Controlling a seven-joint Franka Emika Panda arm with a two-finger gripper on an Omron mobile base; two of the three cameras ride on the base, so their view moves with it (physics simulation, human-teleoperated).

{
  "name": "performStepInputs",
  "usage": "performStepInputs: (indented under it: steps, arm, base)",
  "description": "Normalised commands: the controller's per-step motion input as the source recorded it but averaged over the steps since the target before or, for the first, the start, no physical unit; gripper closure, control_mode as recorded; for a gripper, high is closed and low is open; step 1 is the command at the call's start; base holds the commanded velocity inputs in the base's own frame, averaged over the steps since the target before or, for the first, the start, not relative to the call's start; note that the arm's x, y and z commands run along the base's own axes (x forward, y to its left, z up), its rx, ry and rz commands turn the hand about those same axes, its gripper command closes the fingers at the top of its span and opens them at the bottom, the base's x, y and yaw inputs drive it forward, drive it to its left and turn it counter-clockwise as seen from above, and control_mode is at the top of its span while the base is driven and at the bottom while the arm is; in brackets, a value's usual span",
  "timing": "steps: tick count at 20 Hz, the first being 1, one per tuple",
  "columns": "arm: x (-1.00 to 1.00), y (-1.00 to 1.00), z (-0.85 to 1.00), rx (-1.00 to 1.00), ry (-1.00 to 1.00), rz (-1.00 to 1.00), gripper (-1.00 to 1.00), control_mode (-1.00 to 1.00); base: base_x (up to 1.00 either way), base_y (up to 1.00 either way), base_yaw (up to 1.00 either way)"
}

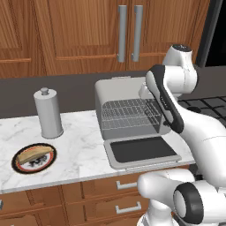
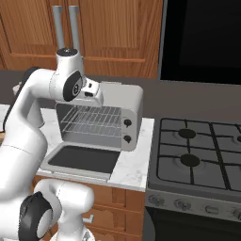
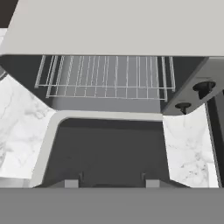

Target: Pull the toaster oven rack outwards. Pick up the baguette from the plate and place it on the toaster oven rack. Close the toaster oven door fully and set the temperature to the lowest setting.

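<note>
I take the toaster oven (image 1: 121,99) as my landmark: it sits on the marble counter (image 1: 79,145) with its toaster oven door (image 1: 141,151) folded flat toward me, dark glass up, and the toaster oven rack (image 3: 105,78) resting as a thin silver wire grid in the cavity, its front bar near the mouth of the opening. I judge the rack light and stiff, likely to slide on its side rails, and slick enough that a pinch on one thin wire could slip; the front cross-bar near its middle looks like the best place to take hold so it pulls straight and does not jam. My hand is raised in front of the oven's upper front, above the open door, looking down into the cavity; I cannot tell from what I see whether my gripper is parted or closed, and it holds nothing that I can make out. Well to the left of the oven, past a tall grey canister (image 1: 48,112), the baguette (image 1: 34,154) lies on the plate (image 1: 22,165), short, tan and probably light but crumbly.
</note>
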Motion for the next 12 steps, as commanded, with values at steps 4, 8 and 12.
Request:
performStepInputs:
  steps: [4,8,12]
  arm:
    - [-0.51,0.07,-0.02,-0.02,-0.15,0.0,-1.0,-1.0]
    - [-0.99,0.0,-0.02,0.14,-0.17,-0.11,-1.0,-1.0]
    - [-0.67,-0.02,0.0,0.19,-0.24,-0.21,-1.0,-1.0]
  base:
    - [0.0,0.0,0.0]
    - [0.0,0.0,0.0]
    - [0.0,0.0,0.0]
